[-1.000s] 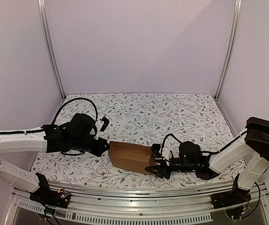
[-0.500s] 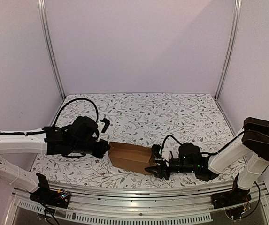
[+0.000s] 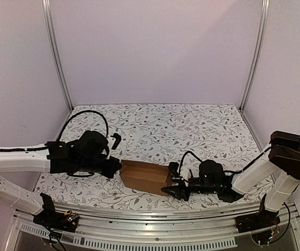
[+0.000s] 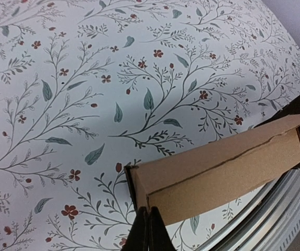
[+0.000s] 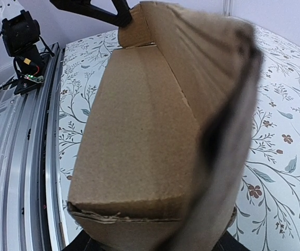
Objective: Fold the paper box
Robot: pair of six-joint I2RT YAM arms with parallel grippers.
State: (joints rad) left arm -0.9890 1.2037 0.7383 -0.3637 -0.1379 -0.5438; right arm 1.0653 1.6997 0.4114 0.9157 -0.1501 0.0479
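The paper box (image 3: 144, 177) is a plain brown carton lying on the flowered table near the front edge, between my two grippers. My left gripper (image 3: 117, 168) is at its left end. In the left wrist view the fingers (image 4: 150, 232) are pressed together, with their tips touching the lower corner of the box's end (image 4: 139, 193). My right gripper (image 3: 175, 189) is at the box's right end with its jaws spread. In the right wrist view the box (image 5: 139, 136) fills the frame, and only dark finger bases show under it. A blurred flap (image 5: 228, 120) hides the right side.
The metal rail (image 3: 155, 217) along the table's front edge runs just in front of the box, and it also shows in the right wrist view (image 5: 29, 172). The flowered tabletop (image 3: 181, 125) stretches behind the box to the white back wall. Frame posts (image 3: 55, 52) stand at the back corners.
My left gripper has barely moved at the box's left end. The box has shifted a little. My right gripper has stayed pressed at the right end.
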